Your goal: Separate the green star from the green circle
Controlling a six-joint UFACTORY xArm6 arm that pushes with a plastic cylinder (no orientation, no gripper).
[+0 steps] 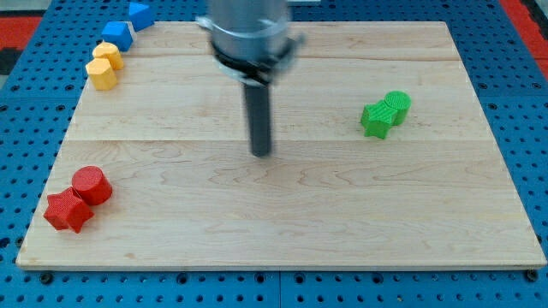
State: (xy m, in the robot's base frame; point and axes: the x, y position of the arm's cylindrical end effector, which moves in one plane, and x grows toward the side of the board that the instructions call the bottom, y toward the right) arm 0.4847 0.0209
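The green star (pixel 375 119) lies at the view's right on the wooden board (pixel 282 214). The green circle (pixel 397 104) touches it on its upper right side. My tip (pixel 261 153) rests near the board's middle, well to the left of both green blocks and slightly lower than them. Nothing touches the tip.
A red circle (pixel 91 185) and a red star (pixel 67 210) sit together at the lower left. Two yellow blocks (pixel 104 67) and two blue blocks (pixel 127 24) line the upper left corner. The arm's grey body (pixel 250 30) hangs over the board's top middle.
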